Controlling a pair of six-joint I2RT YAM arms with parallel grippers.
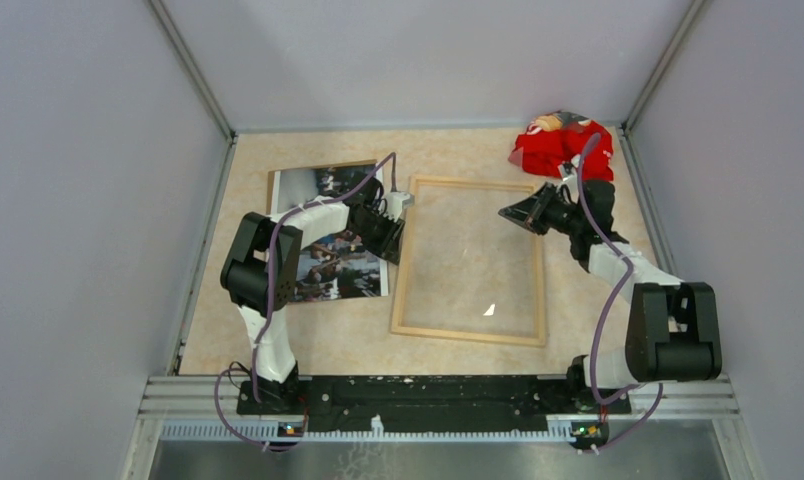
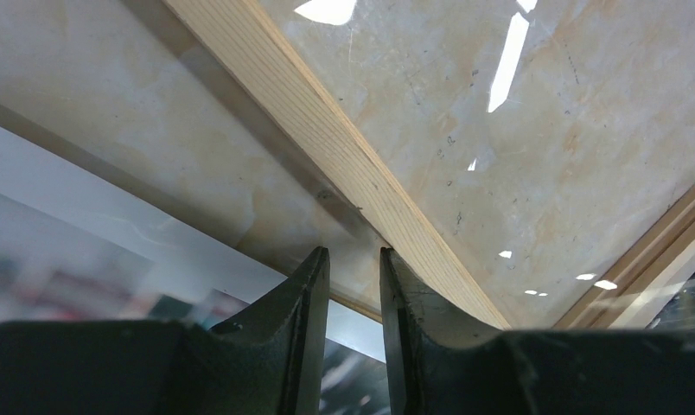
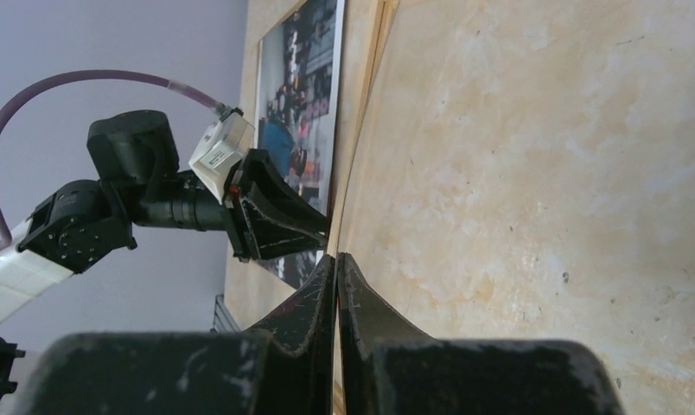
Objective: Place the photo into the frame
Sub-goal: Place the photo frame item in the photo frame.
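Note:
The photo [image 1: 330,238] lies picture side up on the table, left of the frame [image 1: 410,262], a thin light-wood rectangle with a clear pane lying flat in the middle. My left gripper [image 1: 396,226] is low at the gap between the photo's right edge and the frame's left rail. In the left wrist view its jaws [image 2: 354,259] stand slightly apart with nothing between them, the rail [image 2: 327,130] just to their right and the photo [image 2: 85,251] to their left. My right gripper [image 1: 508,213] hovers over the pane's upper right part, shut and empty [image 3: 336,259]. The photo [image 3: 305,86] also shows in the right wrist view.
A brown backing board [image 1: 274,195] shows as a thin strip under the photo's left and top edges. A crumpled red cloth [image 1: 563,148] lies at the back right corner. Grey walls [image 1: 88,200] close in the table on three sides.

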